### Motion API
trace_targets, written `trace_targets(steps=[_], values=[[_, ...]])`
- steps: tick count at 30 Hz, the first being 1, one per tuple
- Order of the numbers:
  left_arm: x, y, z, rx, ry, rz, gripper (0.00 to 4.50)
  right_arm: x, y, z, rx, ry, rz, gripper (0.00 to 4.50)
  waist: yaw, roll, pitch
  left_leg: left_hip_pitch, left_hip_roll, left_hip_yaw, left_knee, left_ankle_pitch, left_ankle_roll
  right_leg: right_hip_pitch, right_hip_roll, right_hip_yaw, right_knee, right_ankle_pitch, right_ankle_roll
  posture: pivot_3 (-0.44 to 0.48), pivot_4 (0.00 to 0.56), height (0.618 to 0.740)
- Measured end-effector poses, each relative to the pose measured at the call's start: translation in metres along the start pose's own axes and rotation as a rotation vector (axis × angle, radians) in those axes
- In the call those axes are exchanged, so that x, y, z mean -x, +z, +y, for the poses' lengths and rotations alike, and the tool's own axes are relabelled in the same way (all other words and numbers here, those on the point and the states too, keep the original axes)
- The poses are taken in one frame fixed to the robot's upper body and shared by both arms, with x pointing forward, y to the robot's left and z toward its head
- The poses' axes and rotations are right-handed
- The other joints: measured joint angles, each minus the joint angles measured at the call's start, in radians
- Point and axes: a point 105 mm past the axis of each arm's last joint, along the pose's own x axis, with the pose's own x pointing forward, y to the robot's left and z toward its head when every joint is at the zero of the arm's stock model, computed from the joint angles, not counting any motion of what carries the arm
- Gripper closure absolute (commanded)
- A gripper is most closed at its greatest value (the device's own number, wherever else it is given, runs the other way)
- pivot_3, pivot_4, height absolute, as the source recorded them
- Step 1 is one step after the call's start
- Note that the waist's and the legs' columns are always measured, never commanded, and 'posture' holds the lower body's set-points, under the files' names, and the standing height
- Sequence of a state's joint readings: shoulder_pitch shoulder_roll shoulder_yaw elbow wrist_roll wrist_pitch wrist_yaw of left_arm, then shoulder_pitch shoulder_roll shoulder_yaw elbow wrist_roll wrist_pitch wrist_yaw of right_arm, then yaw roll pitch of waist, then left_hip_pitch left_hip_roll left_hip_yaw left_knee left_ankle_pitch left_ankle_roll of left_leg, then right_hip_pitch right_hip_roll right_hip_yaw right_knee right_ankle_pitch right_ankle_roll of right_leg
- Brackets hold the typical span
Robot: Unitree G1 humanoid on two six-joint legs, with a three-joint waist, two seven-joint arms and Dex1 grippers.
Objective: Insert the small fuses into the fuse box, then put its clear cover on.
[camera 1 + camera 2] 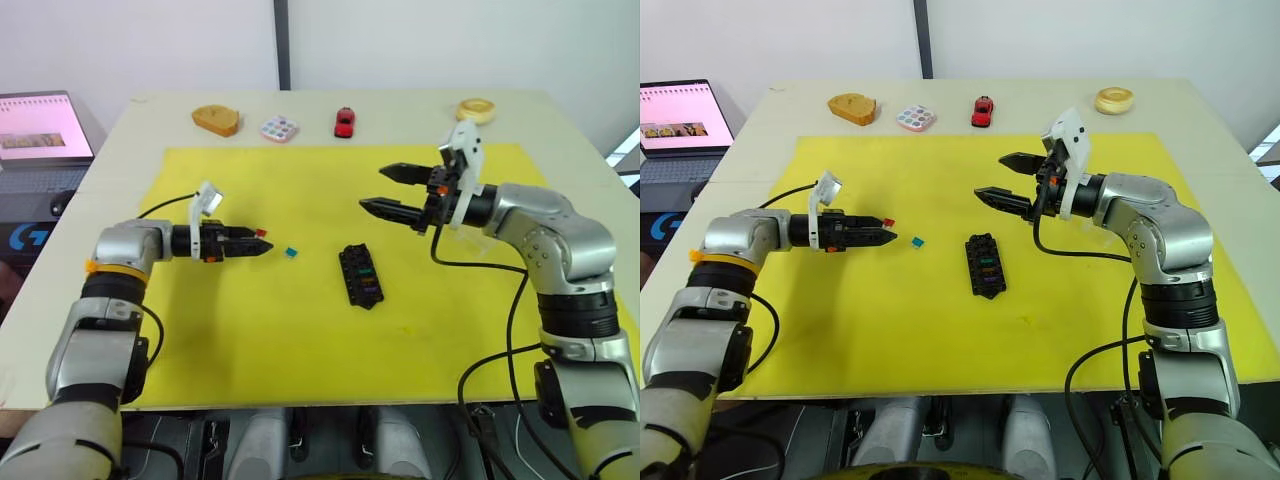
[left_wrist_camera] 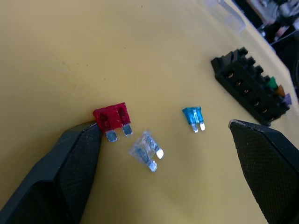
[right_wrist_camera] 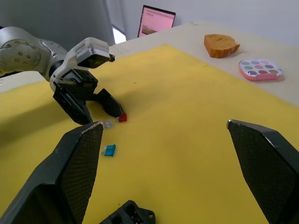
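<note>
The black fuse box point(image 1: 361, 275) lies mid-mat with green, orange and purple fuses point(image 2: 277, 89) set in one end. On the mat to its left lie three loose small fuses: red point(image 2: 112, 119), grey-clear point(image 2: 147, 152) and teal point(image 2: 193, 116). My left gripper point(image 1: 262, 243) is open and low over the mat. It brackets the red and grey fuses, and one finger point(image 2: 74, 163) touches the red one. My right gripper point(image 1: 375, 188) hangs open and empty above the mat, behind and right of the box. A transparent edge point(image 2: 229, 16), possibly the clear cover, shows beyond the box.
A yellow mat point(image 1: 250, 340) covers the table. Along the far edge sit a brown bread-like piece point(image 1: 216, 120), a rounded-square dotted tray point(image 1: 279, 128), a red toy car point(image 1: 344, 122) and a doughnut point(image 1: 476, 110). A laptop point(image 1: 40, 130) stands off the table's left.
</note>
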State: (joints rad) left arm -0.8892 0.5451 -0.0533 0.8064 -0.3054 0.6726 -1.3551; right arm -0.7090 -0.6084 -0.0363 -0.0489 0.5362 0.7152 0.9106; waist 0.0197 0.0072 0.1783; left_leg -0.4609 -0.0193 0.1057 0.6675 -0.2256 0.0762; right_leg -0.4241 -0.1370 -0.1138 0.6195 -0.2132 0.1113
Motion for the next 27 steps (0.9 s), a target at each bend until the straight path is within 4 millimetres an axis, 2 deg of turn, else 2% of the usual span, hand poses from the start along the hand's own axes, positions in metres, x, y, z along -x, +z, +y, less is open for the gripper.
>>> trace_targets(steps=[3,8,16,23,26,27], values=[[-0.005,0.001,0.003,0.041,-0.003,-0.028,0.0,0.003,-0.005,0.005,0.009,0.014,0.037,0.04,0.011,0.0,0.0,0.0,0.0,0.0,0.001,0.0,0.001,0.0,0.0,0.0,0.0,0.0,0.0,0.0,0.15,0.74],[-0.005,0.001,0.007,0.056,-0.003,-0.057,0.0,0.02,-0.032,0.024,0.089,0.118,0.251,0.04,0.019,0.001,-0.001,0.001,0.0,-0.001,0.004,-0.002,0.003,0.001,-0.001,0.0,0.0,0.0,0.0,0.0,0.15,0.74],[-0.006,-0.001,0.008,0.086,-0.012,-0.086,0.0,0.017,-0.021,0.033,0.151,0.191,0.268,0.04,0.02,0.001,-0.001,0.001,0.0,-0.002,0.009,-0.006,0.004,-0.002,-0.003,-0.001,0.001,0.0,0.0,0.0,0.15,0.74],[-0.011,-0.004,0.006,0.094,-0.03,-0.092,0.0,0.015,-0.021,0.033,0.16,0.188,0.272,0.04,0.019,0.002,-0.002,0.0,-0.001,-0.001,0.012,-0.009,0.007,0.0,-0.007,-0.001,0.001,0.0,0.0,0.0,0.15,0.74],[-0.012,-0.005,0.007,0.104,-0.025,-0.099,0.83,0.015,-0.02,0.032,0.167,0.182,0.273,0.0,0.019,0.003,-0.002,0.0,-0.002,0.0,0.012,-0.009,0.007,0.0,-0.009,-0.001,0.001,0.0,0.0,0.0,0.15,0.74],[-0.013,-0.006,0.008,0.111,-0.017,-0.102,1.32,0.015,-0.019,0.032,0.168,0.181,0.273,0.0,0.019,0.003,-0.002,0.0,-0.002,0.0,0.012,-0.01,0.008,0.0,-0.01,-0.001,0.001,0.0,0.0,0.0,0.15,0.74]])
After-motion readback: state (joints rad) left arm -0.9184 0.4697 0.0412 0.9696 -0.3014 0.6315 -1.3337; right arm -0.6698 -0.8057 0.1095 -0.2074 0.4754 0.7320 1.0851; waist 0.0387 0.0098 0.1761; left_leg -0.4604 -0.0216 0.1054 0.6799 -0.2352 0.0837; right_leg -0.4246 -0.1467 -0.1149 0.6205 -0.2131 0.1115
